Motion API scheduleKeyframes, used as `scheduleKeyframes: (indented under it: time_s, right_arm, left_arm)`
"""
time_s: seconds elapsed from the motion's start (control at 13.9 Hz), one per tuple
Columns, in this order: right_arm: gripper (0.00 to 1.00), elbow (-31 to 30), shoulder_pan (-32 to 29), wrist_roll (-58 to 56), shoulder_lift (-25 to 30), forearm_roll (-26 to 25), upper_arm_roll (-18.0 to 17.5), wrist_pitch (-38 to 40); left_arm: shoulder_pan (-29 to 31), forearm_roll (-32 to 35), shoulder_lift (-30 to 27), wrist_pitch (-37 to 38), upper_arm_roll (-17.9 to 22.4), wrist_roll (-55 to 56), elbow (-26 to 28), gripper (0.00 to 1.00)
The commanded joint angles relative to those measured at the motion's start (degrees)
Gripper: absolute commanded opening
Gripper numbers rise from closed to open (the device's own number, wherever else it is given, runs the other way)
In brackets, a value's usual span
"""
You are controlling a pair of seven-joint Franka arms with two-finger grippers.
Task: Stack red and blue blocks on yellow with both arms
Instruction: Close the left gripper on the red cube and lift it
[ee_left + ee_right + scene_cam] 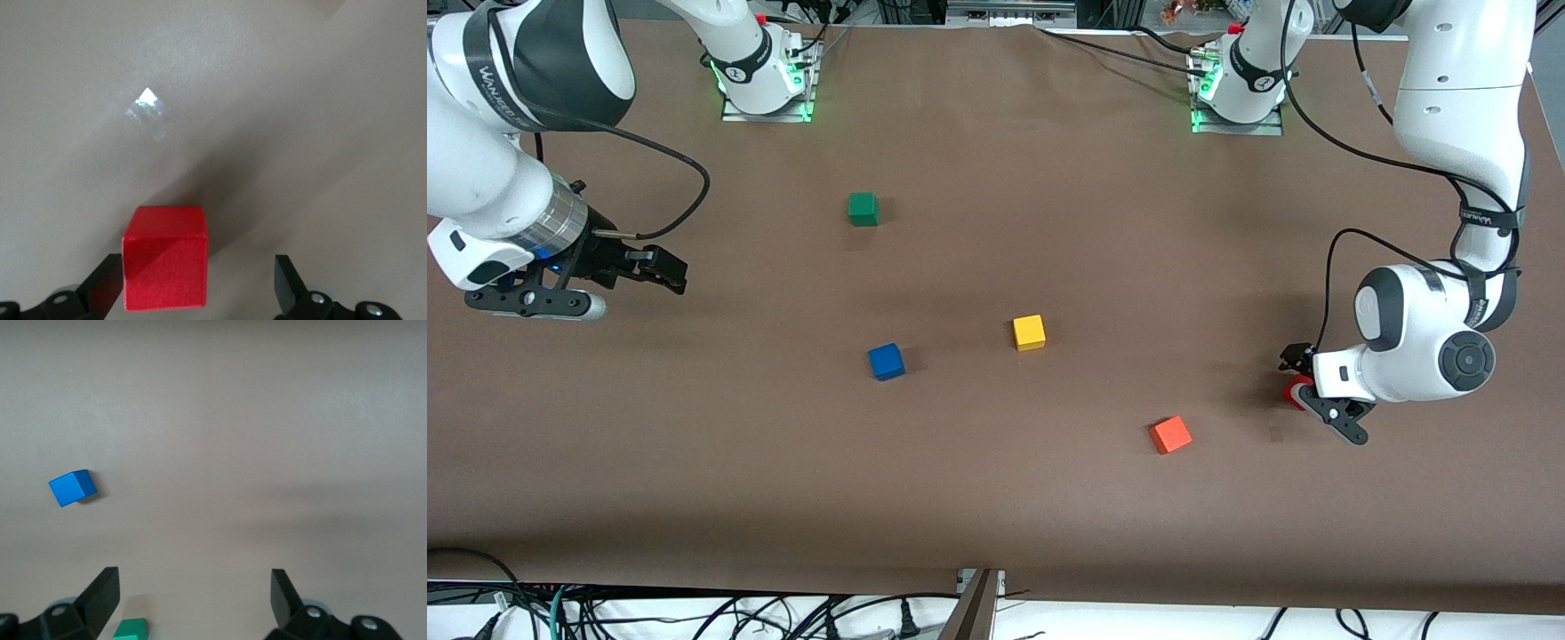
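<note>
Red block (165, 257) is framed between the spread fingers of the left gripper (197, 283), not yet pinched. Right gripper (193, 600) waits spread. Yellow cube (1029, 332) is bare; blue block (886, 362) is untouched.

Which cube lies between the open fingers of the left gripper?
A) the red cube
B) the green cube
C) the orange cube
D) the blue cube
A: the left wrist view shows the red cube between the spread fingers of the left gripper, close to one finger and not yet clamped; the blue cube, orange cube and green cube sit elsewhere on the table.
</note>
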State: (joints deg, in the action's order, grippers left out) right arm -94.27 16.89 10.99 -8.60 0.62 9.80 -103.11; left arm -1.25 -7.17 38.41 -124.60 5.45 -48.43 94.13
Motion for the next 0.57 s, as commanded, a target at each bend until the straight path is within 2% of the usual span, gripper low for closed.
scheduleKeyframes:
  time_s: [0.0,0.29,0.36,0.43,0.5]
  right_arm:
    - [1.0,-0.21,-0.11,0.17,0.34,-0.71,-0.31,0.28]
    - [1.0,-0.21,-0.11,0.25,0.34,-0.71,-0.31,0.28]
    - [1.0,-0.21,-0.11,0.17,0.34,-0.71,-0.31,0.28]
    - [1.0,-0.21,-0.11,0.17,0.34,-0.71,-0.31,0.28]
    - [1.0,-0.21,-0.11,0.17,0.34,-0.71,-0.31,0.28]
  left_arm:
    - [1.17,-1.45,-2.29,-4.58,-0.52,-4.12,5.26,1.0]
    - [1.08,-1.45,-2.29,-5.48,-0.52,-4.12,5.8,0.98]
    - [1.08,-1.45,-2.38,-5.39,-0.52,-4.13,5.97,0.67]
    - [1.08,-1.54,-2.29,-5.39,-0.52,-3.6,6.23,0.22]
    - [1.17,-1.62,-2.29,-5.39,-0.52,-3.25,6.24,0.04]
